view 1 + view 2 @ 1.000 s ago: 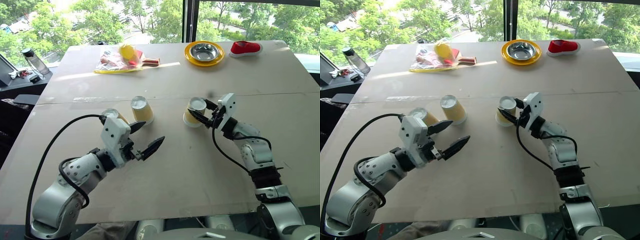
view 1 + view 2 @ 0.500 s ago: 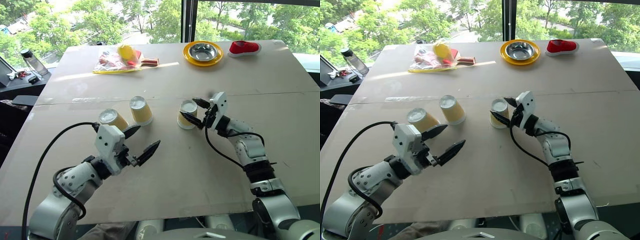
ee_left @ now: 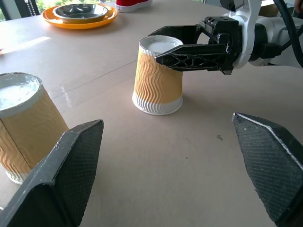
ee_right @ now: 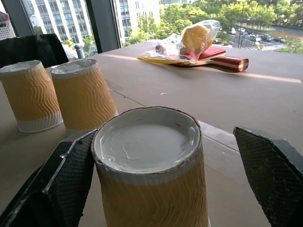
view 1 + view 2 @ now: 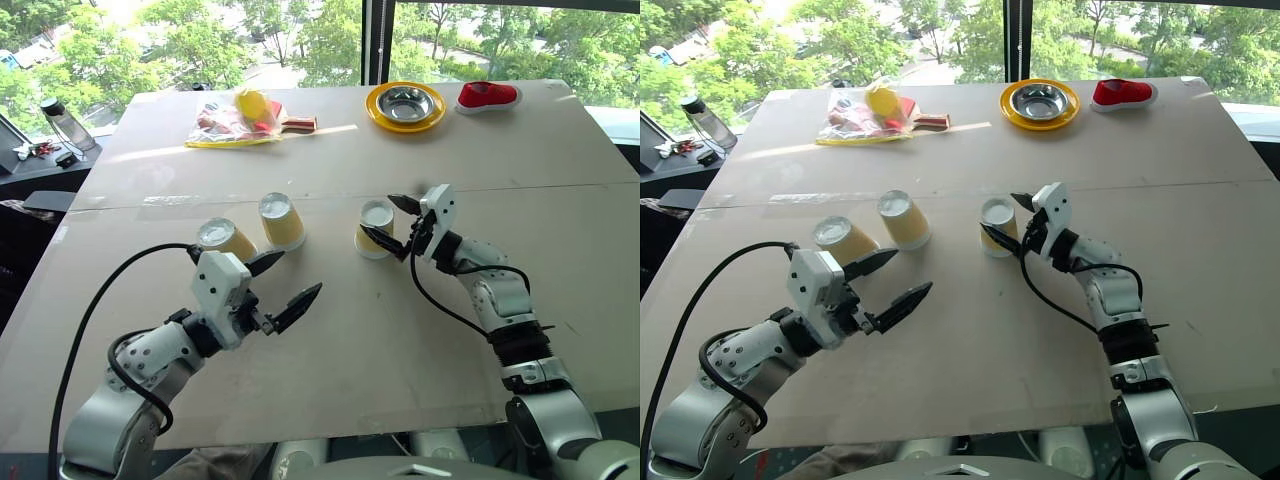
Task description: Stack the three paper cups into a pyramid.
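Note:
Three paper cups stand upside down on the tan table (image 5: 330,400). Two are close together at the left (image 5: 226,239) (image 5: 282,220). The third (image 5: 373,230) stands apart to their right. My right gripper (image 5: 378,216) is open, with one finger on each side of that right cup (image 4: 150,165), and gaps show between the fingers and the cup. My left gripper (image 5: 300,272) is open and empty above the table. It sits in front of the two left cups and points toward the right cup (image 3: 158,75).
At the table's far side lie a yellow plate (image 5: 380,110) with a steel bowl (image 5: 407,102), a red shoe (image 5: 490,96), and a plastic bag (image 5: 240,112) over a paddle. A bottle (image 5: 68,122) stands off the table at the left.
My right gripper, shut on the right cup a second ago, has opened and let go. That cup now stands on the table. My left gripper stayed open and in place.

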Controlling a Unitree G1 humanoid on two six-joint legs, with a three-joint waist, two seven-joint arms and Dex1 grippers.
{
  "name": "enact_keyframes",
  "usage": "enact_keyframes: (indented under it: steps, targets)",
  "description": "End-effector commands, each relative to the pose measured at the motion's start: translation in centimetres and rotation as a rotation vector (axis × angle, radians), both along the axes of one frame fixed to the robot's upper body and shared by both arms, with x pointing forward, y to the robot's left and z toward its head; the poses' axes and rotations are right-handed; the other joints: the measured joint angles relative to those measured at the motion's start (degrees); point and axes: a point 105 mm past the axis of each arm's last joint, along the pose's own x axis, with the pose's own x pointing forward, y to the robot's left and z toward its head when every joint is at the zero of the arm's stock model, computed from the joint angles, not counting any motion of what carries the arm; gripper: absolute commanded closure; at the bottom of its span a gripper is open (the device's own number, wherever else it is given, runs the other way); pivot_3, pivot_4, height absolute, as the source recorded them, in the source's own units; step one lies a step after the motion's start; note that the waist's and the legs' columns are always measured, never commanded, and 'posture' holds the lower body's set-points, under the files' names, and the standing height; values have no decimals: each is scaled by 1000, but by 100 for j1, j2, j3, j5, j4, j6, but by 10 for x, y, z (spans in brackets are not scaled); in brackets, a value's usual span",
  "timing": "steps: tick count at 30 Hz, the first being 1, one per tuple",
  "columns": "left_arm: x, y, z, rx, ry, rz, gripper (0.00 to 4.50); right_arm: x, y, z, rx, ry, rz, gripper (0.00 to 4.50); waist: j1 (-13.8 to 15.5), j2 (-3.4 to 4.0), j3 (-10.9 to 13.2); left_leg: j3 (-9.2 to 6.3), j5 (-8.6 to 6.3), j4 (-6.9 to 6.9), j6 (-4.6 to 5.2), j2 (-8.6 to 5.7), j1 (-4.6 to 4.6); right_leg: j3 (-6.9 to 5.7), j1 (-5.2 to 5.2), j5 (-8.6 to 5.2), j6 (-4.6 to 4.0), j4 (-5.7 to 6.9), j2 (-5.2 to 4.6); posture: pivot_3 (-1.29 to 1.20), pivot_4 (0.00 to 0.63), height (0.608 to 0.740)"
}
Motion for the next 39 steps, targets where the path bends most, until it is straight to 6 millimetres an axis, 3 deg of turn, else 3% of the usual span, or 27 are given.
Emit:
enact_keyframes:
  steps: [1,2,5,6,11,19,24,26,29,34,39]
  targets:
    - [-2,-2,3,-5,-26,-15,0,-2,2,14,20,-59,10,527,-1,0,0,0,0,0,1,0,0,0,0,0,0,1,0,0,150,740]
    - [-2,-2,3,-5,-25,-16,0,-2,2,14,20,-60,10,778,0,0,0,0,-1,0,2,0,0,0,0,0,0,1,0,0,150,740]
    - [-3,-2,2,-4,-24,-17,0,-3,3,13,20,-60,19,2106,-1,0,0,0,-3,1,5,1,0,0,0,0,0,1,0,0,150,740]
    - [-3,-2,2,-4,-25,-18,0,-3,3,13,21,-62,19,2318,-1,0,0,0,-3,1,5,1,0,0,0,0,0,1,0,0,150,740]
    - [-2,-6,6,-6,-43,-47,0,0,-10,17,25,-78,-36,2316,2,0,0,-1,-3,1,6,1,0,-1,0,0,0,2,0,0,150,740]
    - [-2,-18,16,-28,-69,-108,0,1,-58,19,23,-54,-170,2316,14,0,0,-1,-4,9,7,-2,-4,-1,1,0,0,3,-3,0,150,740]
    - [-1,-20,17,-31,-69,-117,0,-2,-65,13,38,3,-169,2316,-16,1,0,-1,-6,9,11,0,0,0,0,0,0,10,3,0,150,740]
    - [-1,-20,17,-29,-68,-118,0,-3,-62,13,56,17,-155,1246,-15,1,0,0,-7,10,12,0,0,0,0,0,0,12,4,0,150,740]
    - [-1,-19,17,-28,-68,-114,0,-4,-59,18,71,-1,-147,91,-9,1,0,0,-7,13,12,0,-1,1,1,0,0,12,2,0,150,740]
    - [0,-16,17,-30,-73,-82,0,-4,-63,38,78,-91,-155,91,0,1,0,1,-7,18,12,1,-2,1,1,0,0,12,1,0,150,740]
    - [15,-8,19,-18,-119,52,0,-21,-66,54,70,-153,-94,91,11,1,0,-1,-7,19,13,1,-3,1,1,0,1,12,1,0,150,740]
